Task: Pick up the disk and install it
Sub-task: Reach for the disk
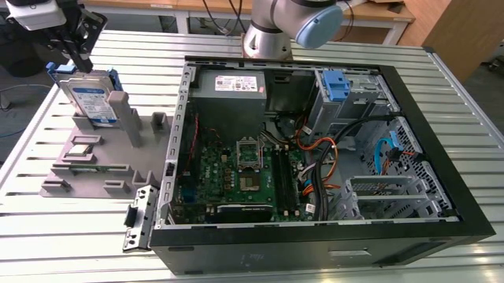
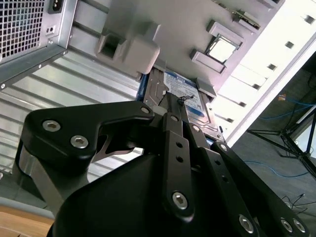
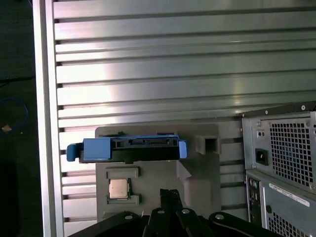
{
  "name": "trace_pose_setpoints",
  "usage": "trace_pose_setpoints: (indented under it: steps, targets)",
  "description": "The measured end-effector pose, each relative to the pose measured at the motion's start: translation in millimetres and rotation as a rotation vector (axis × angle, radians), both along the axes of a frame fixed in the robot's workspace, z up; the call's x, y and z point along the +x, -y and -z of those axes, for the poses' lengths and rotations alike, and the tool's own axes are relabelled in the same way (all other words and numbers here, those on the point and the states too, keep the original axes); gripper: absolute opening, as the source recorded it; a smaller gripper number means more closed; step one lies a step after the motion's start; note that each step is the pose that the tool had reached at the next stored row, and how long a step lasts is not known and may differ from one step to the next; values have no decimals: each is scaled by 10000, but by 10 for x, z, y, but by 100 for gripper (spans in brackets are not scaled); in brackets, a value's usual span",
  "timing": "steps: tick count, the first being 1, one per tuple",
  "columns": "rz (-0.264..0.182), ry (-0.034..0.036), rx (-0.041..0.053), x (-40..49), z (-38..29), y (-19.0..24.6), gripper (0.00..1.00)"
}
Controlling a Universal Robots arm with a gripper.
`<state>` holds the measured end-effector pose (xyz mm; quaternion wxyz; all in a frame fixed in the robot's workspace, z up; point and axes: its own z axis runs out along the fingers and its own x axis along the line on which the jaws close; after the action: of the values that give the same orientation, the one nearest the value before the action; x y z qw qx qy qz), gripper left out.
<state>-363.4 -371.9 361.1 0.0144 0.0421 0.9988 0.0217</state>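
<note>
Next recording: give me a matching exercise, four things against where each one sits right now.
Things:
1 disk
2 gripper
3 blue latch
4 square chip

Places:
A inside the open computer case
B lying flat in a recess of the grey holder
C over the disk's top edge
D standing on edge in the grey holder

Pairs: 1-D, 2-C, 3-A, 4-B

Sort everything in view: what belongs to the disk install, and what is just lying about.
Job:
- disk, standing in the grey fixture
- gripper, close to the disk
- open computer case

Lying about:
- square silver chip on the fixture
- metal bracket beside the case
</note>
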Motion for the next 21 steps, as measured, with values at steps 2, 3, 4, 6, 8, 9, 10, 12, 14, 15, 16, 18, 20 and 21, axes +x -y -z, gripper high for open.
trace_pose_setpoints:
  steps: [2, 3, 4, 6, 8, 9, 10, 12, 14, 15, 16, 18, 20, 21]
  targets:
    - [4, 3, 1, -24, 23, -41, 11]
    - [5, 3, 2, -38, 35, -60, 11]
    - [8, 2, 1, -54, 45, -79, 11]
    - [15, 1, 1, -91, 67, -119, 11]
    - [19, 1, 0, -127, 88, -155, 11]
    - [22, 1, 0, -148, 97, -172, 11]
    - [23, 1, 0, -168, 107, -188, 11]
    - [30, 1, 0, -210, 128, -222, 11]
    - [35, 1, 0, -245, 145, -255, 11]
    - [37, 0, 0, -257, 152, -270, 11]
    - [39, -1, -1, -266, 159, -284, 11]
    - [42, 1, 0, -287, 174, -312, 11]
    - [46, 2, 0, -308, 186, -334, 11]
    - [47, 0, -1, -312, 186, -336, 11]
